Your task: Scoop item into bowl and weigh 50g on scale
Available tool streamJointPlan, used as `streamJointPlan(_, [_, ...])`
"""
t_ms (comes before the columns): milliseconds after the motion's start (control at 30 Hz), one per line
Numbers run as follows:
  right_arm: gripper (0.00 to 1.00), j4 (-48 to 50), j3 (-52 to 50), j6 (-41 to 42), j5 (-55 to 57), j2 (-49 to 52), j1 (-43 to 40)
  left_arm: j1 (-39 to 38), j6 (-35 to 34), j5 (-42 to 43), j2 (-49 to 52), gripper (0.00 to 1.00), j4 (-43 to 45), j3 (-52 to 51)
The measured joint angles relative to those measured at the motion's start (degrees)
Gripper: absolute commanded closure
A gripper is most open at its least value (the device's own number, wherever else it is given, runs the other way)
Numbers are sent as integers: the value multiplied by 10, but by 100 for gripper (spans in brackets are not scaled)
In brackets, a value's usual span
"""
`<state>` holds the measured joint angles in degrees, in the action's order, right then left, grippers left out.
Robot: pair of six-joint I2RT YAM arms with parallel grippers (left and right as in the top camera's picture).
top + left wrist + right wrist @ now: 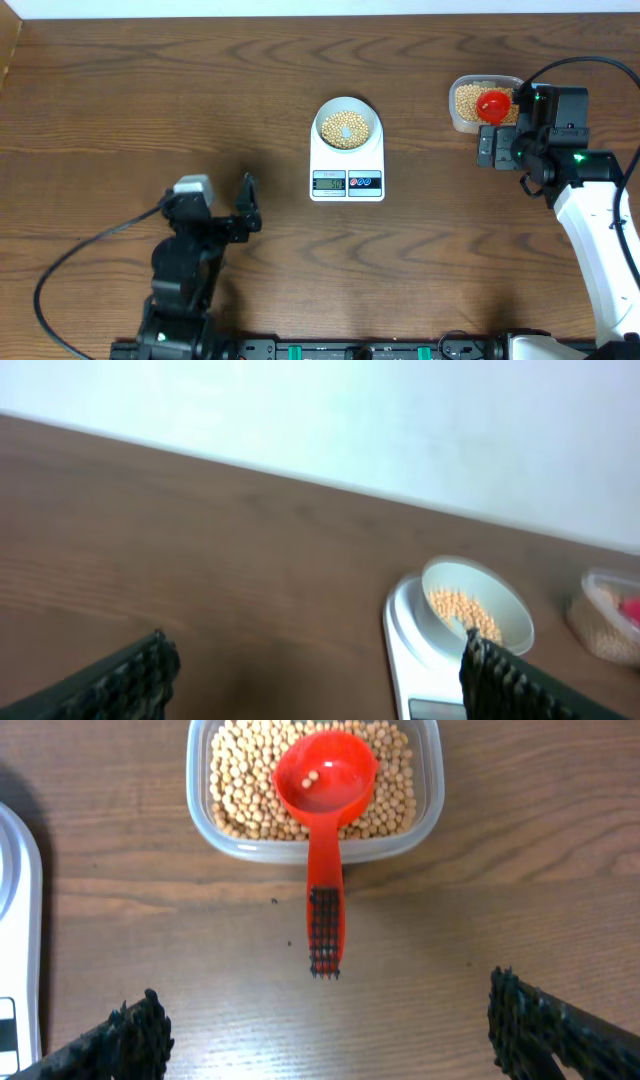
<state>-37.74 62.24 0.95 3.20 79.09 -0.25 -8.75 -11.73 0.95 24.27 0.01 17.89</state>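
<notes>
From overhead, the white rectangular digital scale [347, 165] lies mid-table. Its long axis runs away from the arms, with the display end nearest them. The small round pale blue-white bowl [321, 117] sits on its far end, holding round tan-yellow beans [346, 131]. In the left wrist view, the left gripper [315, 650] is spread wide and empty, with the scale ahead to its right. In the right wrist view, the right gripper [325, 992] also gapes empty. A red plastic scoop [324, 850] rests its cup in a clear plastic tub [197, 790] of beans, its handle pointing back toward the gap between the fingers.
</notes>
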Motion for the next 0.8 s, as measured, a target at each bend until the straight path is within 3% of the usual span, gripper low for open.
streamJointPlan(233, [1, 0, 0, 0, 0, 0, 0, 60, 0, 18, -108, 8, 93, -117])
streamJointPlan(367, [1, 0, 0, 0, 0, 0, 0, 68, 0, 18, -160, 8, 98, -158])
streamJointPlan(567, [1, 0, 0, 0, 0, 0, 0, 68, 7, 15, -228, 8, 3, -175])
streamJointPlan(800, [1, 0, 1, 0, 0, 0, 0, 68, 68, 17, -236, 8, -12, -172])
